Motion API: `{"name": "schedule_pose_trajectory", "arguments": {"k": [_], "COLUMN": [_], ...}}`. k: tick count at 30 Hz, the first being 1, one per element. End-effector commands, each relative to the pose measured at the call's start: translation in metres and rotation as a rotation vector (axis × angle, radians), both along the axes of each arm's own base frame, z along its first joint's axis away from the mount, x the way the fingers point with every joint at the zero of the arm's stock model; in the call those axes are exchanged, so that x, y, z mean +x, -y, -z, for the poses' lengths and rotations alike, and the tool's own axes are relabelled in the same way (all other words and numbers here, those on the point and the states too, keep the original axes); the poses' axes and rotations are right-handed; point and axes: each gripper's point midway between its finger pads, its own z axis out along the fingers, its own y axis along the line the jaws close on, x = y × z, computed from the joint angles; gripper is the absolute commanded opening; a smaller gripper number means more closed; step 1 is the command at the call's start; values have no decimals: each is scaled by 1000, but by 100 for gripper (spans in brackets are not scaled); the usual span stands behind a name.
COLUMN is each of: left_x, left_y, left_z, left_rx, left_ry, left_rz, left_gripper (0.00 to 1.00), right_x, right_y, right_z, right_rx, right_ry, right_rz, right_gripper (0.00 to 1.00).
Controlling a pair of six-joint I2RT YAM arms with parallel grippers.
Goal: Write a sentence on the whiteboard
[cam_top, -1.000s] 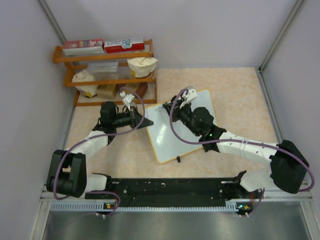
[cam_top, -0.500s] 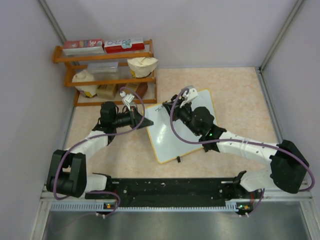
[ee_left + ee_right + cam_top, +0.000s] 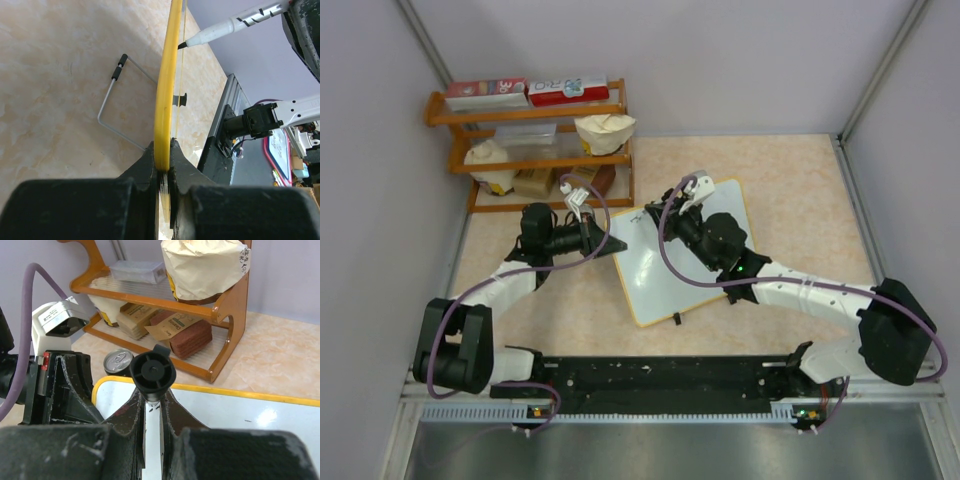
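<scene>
**Clamped at both ends, mid-table**

Back left, a wooden shelf (image 3: 520,111) of boxes and bags. Next, left gripper (image 3: 162,156), fingers pinched tight on the yellow frame of the whiteboard (image 3: 655,280) at its left corner. Board mid-table, turned askew. Marker (image 3: 225,27) tip against the white face near the frame. Right gripper (image 3: 152,407) squeezed closed around the marker's barrel.

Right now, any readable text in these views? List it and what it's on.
None reads cleanly.
Print on the red box: blurred.
Print on the cream bag: too small.
Labels on the brown packets: blurred.
Marks on the marker: unreadable.
Writing on the whiteboard: none legible.
</scene>
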Motion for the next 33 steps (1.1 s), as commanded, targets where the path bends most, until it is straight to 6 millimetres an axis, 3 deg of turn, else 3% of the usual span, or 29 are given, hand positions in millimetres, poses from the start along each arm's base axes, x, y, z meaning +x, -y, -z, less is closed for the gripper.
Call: {"name": "schedule_pose_trajectory", "arguments": {"k": [1,18,24,28,33], "left_x": [1,3,3,4,4], "left_y": [-3,-3,-3,-3,-3], "left_z": [17,17,21,20,18], "left_rx": [62,63,62,61,60], "left_ry": [79,81,75,75,80], "left_rz": [4,-4,-4,-3,-6], "left_gripper": [0,0,0,0,0], "right_x": [4,-16,-23,-23,-27], "right_y": [-1,11,15,15,17], "right_z": [-10,46,57,48,6], "right_rx": [28,-31,-28,-16,64], "right_ry": [10,-105,-125,-116,-57], "right_rz": [20,-13,-31,-33,-47], "right_gripper": [0,0,0,0,0]}}
